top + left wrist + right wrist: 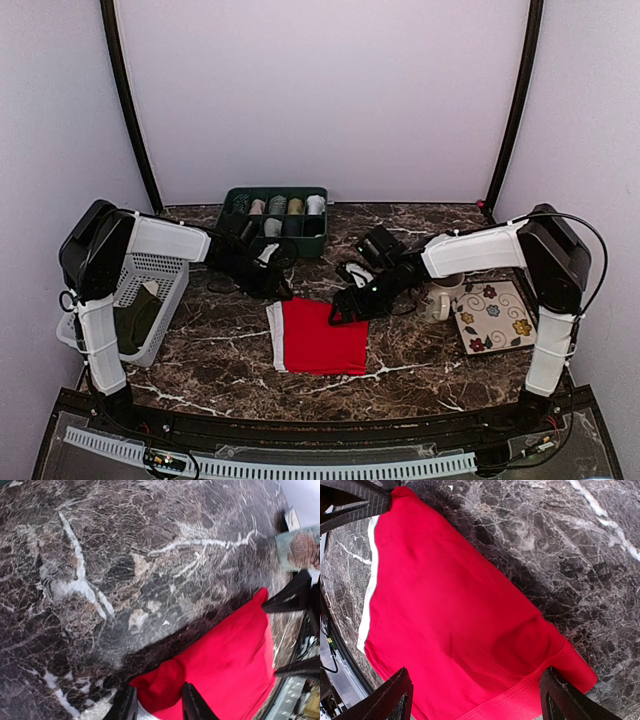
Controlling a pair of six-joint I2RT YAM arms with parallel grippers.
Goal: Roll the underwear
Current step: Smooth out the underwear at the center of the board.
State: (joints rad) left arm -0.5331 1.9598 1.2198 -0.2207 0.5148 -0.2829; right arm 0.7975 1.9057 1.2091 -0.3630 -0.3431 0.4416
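My left pincer (158,692) straddles the red underwear (225,660) corner, grip unclear; my right pincer (475,680) is spread, so a lopsided pinch could skew the roll.

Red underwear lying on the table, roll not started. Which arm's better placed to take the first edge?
Left, likely. The left hand has a corner of the underwear between its close-set fingers, by the white waistband. The right hand hangs wide open above the opposite edge, gripping nothing.

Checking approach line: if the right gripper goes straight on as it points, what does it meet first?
The red underwear: the right gripper points down at the fabric, jaws wide apart, with the marble table directly beneath. How far above the cloth it is, I can't tell.
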